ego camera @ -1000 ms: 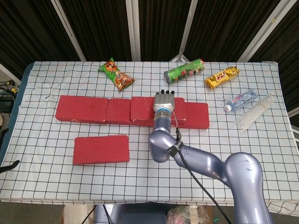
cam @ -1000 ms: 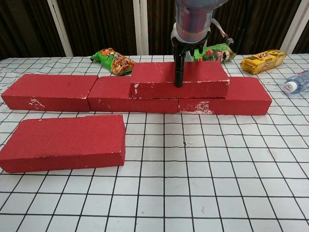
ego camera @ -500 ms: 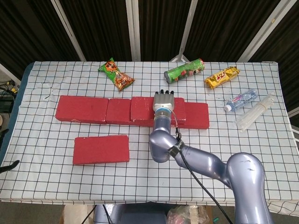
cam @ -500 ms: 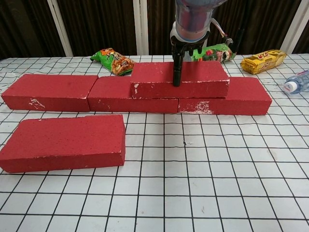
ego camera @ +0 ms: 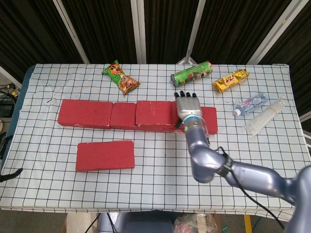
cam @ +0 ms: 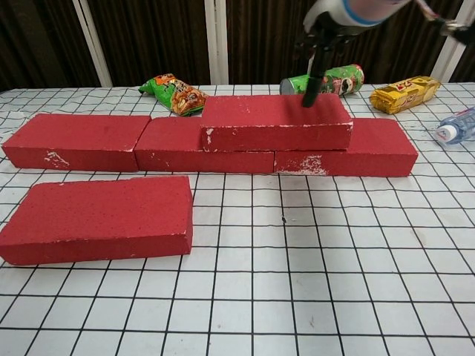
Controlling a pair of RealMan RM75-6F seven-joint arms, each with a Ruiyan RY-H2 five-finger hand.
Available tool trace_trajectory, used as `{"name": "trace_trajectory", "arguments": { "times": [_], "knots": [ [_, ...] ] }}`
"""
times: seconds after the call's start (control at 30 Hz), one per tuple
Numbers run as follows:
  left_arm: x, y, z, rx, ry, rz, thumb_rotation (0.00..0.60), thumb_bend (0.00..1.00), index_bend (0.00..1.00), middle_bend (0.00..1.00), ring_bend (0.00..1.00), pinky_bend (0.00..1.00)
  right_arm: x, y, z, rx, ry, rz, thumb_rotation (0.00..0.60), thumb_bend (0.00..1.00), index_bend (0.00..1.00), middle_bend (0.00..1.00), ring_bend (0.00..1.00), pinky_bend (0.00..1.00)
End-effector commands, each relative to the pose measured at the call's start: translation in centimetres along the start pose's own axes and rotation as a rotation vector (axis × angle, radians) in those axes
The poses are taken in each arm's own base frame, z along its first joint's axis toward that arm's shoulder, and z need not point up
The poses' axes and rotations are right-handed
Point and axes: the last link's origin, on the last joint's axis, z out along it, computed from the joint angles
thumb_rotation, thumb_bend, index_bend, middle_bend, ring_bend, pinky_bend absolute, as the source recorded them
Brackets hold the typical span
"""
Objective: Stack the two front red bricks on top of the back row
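Three red bricks lie end to end as the back row (cam: pixel 74 139). A fourth red brick (cam: pixel 274 119) lies stacked on the row's middle and right bricks, also seen in the head view (ego camera: pixel 154 114). One more red brick (ego camera: pixel 105 155) lies flat at the front left (cam: pixel 96 219). My right hand (ego camera: pixel 187 106) hovers over the stacked brick's right end, fingers straight and holding nothing. In the chest view a dark fingertip (cam: pixel 313 78) points down at that brick's top; whether it touches, I cannot tell. My left hand just shows at the left edge of the head view.
Along the far edge lie a green snack bag (ego camera: pixel 121 77), a green can (ego camera: pixel 192 73) and a yellow packet (ego camera: pixel 231 80). A water bottle (ego camera: pixel 250 104) and a clear plastic wrapper (ego camera: pixel 266 115) lie at the right.
My right hand has slid right from the middle of the stacked brick to its right end, the arm swinging right with it. No brick has moved.
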Motion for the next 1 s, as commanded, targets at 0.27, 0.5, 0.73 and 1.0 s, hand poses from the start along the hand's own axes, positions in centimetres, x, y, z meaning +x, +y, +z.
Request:
{"name": "trace_trajectory", "arguments": {
  "times": [0.27,0.5,0.73,1.0],
  "knots": [
    [-0.3,1.2,-0.6,-0.088,-0.076,-0.066,0.600,0.00,0.10,0.02,0.00,0.00,-4.9,20.5,-9.7,-0.012,0.225,0.188,0.600,0.13,0.06,0.00,0.00,0.00],
    [0.0,3.0,0.1,-0.112,-0.158,-0.007,0.600,0.00,0.00,0.00,0.00,0.00,-10.3,25.0,-14.7,0.000,0.369,0.214,0.600,0.13,0.06,0.00,0.00,0.00],
    [1.4,6.3,2.1,-0.117,-0.203,0.062,0.600,0.00,0.00,0.00,0.00,0.00,-14.9,25.9,-17.3,0.052,0.410,0.231,0.600,0.13,0.06,0.00,0.00,0.00],
    [2.0,10.9,4.7,-0.153,-0.281,0.135,0.600,0.00,0.00,0.00,0.00,0.00,-17.0,26.6,-17.7,0.048,0.400,0.248,0.600,0.13,0.06,0.00,0.00,0.00]
  ]
}}
